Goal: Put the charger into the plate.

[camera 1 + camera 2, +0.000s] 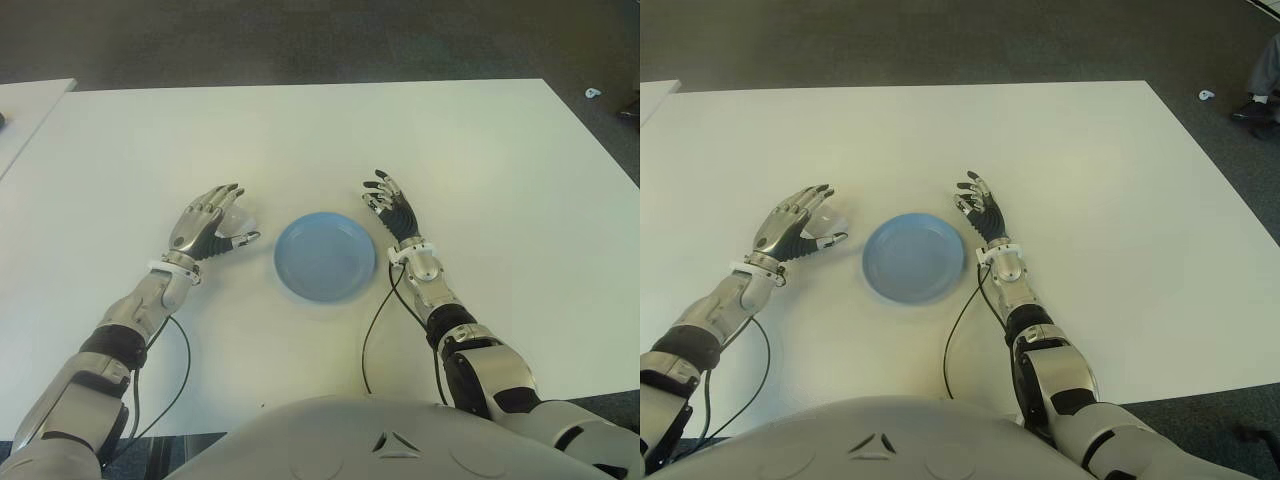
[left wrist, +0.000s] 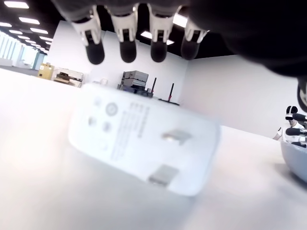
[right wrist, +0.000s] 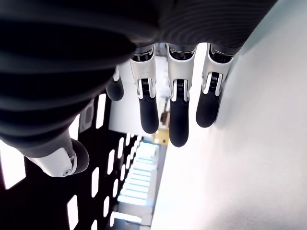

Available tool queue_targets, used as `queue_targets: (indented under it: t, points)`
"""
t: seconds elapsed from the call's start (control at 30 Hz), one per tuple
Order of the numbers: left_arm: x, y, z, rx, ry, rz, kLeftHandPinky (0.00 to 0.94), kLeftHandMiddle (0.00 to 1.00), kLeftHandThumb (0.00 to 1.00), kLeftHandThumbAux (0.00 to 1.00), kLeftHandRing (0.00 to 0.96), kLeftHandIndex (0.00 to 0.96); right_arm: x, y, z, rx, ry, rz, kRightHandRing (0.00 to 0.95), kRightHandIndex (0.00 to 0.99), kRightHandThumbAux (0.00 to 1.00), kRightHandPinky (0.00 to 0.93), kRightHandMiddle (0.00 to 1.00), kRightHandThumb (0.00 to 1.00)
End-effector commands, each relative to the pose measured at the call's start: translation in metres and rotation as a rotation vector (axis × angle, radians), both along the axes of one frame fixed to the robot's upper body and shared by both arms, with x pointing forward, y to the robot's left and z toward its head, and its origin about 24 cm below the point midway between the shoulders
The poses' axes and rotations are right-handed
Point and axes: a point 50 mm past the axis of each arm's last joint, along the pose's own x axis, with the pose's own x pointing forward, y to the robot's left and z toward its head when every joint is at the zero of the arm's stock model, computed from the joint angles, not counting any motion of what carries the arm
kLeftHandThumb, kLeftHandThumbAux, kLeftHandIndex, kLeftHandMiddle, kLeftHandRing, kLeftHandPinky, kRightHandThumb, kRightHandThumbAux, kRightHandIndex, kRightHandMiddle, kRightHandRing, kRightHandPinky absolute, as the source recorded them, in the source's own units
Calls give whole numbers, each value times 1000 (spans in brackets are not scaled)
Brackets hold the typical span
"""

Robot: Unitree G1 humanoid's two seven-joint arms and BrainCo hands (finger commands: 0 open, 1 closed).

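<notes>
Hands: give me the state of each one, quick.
Left hand: open, fingers spread over the white charger, not grasping it.
Right hand: open, holds nothing, beside the blue plate on its right.

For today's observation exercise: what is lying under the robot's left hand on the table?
A white charger lies on the table beneath the open left hand, prongs showing, not gripped. From the head views most of it shows between the thumb and fingers.

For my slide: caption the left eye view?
Left hand open over white charger, beside round blue plate; right hand idle.
</notes>
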Motion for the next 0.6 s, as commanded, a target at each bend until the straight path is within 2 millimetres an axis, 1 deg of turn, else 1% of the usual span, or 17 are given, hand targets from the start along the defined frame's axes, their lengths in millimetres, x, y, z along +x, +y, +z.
queue_targets:
  t: [0.03, 0.37, 0.6]
  points:
    - [1, -9, -2, 6, 8, -23, 1, 0, 208, 239, 0, 0, -36, -7, -46, -43, 228, -25, 300, 0, 536, 269, 247, 110]
    - [2, -17, 0, 29, -14, -53, 2, 0, 178, 252, 0, 0, -37, -7, -46, -81, 208, -16, 318, 0, 558, 306, 250, 96]
    - [3, -18, 0, 30, -21, -12, 18, 0, 172, 252, 0, 0, -37, -7, -45, -106, 193, -10, 324, 0, 574, 313, 238, 86]
